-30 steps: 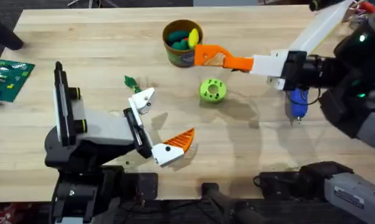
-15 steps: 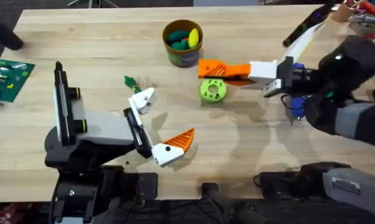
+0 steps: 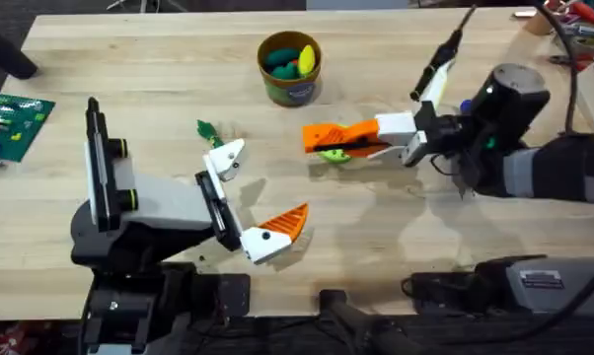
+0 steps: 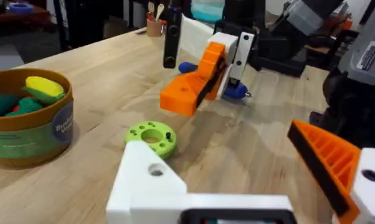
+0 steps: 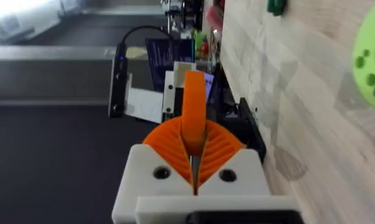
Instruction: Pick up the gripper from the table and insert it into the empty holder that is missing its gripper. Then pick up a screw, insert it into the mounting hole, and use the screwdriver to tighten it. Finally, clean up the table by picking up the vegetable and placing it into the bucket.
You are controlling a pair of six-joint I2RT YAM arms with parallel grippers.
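Left gripper [image 3: 265, 184] jaws apart above the desk [image 3: 159, 79], its bare holder [image 3: 228, 158] beside the vegetable [image 3: 206, 129], while right gripper [image 5: 194, 140] jaws are clamped on the gripper [image 3: 315, 135], held above the lime disc [image 3: 329, 154], below the bucket [image 3: 289, 69] in the overhead view.

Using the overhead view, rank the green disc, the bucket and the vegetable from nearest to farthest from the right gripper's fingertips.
1. Green disc: right beneath the right gripper, partly covered by its orange fingers.
2. Bucket: farther back on the table, just left of the tips.
3. Vegetable: well off to the left, beside the holder.
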